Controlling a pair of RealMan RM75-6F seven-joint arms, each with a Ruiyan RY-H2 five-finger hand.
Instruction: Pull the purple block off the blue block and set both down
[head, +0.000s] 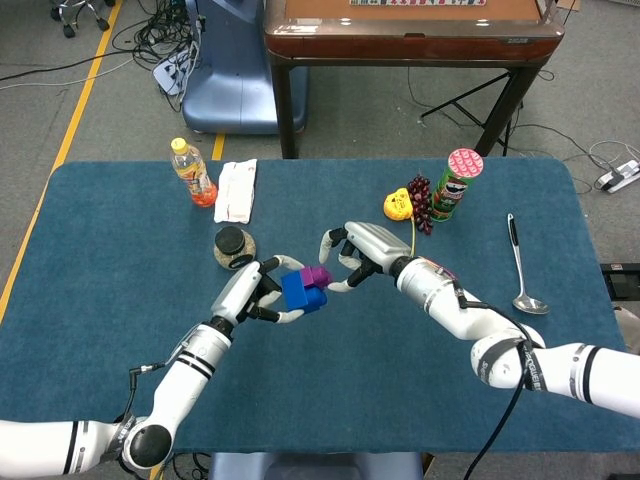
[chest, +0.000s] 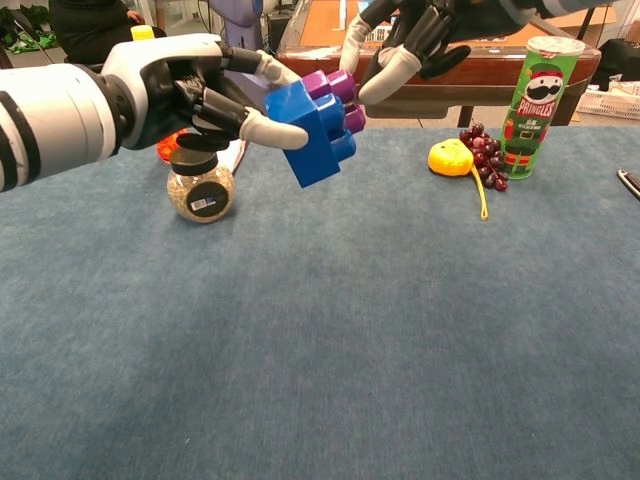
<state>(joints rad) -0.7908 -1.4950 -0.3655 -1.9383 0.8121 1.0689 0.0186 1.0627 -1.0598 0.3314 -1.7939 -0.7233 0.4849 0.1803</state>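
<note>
My left hand (head: 254, 291) (chest: 190, 90) holds the blue block (head: 298, 294) (chest: 316, 133) above the table. The purple block (head: 317, 274) (chest: 340, 98) is still stuck on the blue block's far side. My right hand (head: 356, 253) (chest: 420, 35) hovers just right of the purple block with its fingers spread. Its fingertips (chest: 378, 78) are at the purple block's edge, and I cannot tell whether they touch it. Nothing is held in the right hand.
A glass jar (head: 233, 246) (chest: 198, 183) stands behind my left hand. A yellow fruit (head: 398, 205), grapes (head: 421, 201) and a Pringles can (head: 455, 185) (chest: 533, 100) stand at the back right. A spoon (head: 520, 266) lies far right, a bottle (head: 191, 172) and napkin (head: 236, 189) back left.
</note>
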